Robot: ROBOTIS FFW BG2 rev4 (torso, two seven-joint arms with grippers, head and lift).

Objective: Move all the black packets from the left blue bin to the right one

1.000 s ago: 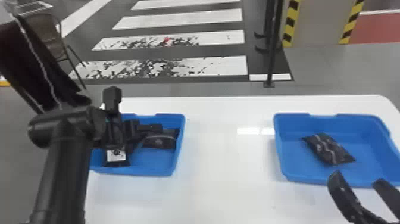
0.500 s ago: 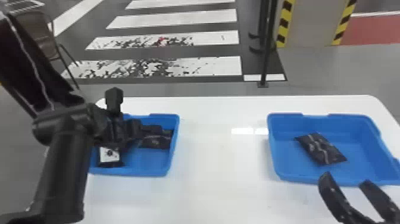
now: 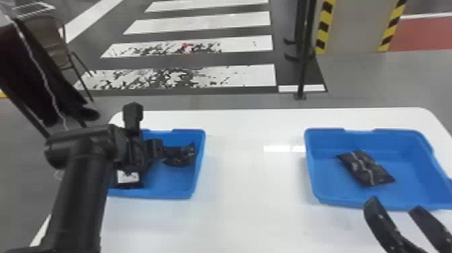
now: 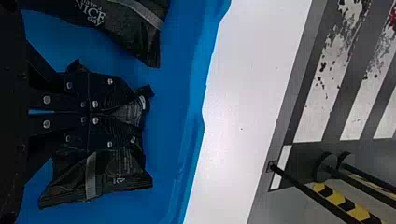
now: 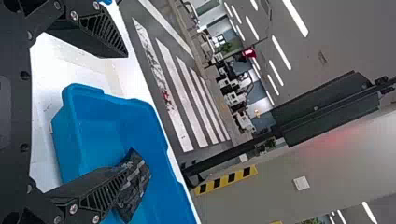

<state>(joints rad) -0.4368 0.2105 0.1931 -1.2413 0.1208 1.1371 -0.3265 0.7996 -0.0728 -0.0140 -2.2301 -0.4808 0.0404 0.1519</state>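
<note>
Packet (image 4: 116,175) crumpled in our left pincer (image 4: 128,114), its fingers closed on it; we judge the right bin (image 3: 403,154) lies well apart, rightward.

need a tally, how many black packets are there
3: a packet pinched by the left gripper, another beside it in the left bin, a third in the right bin. The left arm may hide more.

I'm working remotely in a garage-like indoor hall, judging by the painted crosswalk (image 3: 201,21), hazard-striped pillar (image 3: 356,27) and ceiling strip lights (image 5: 281,52).
</note>
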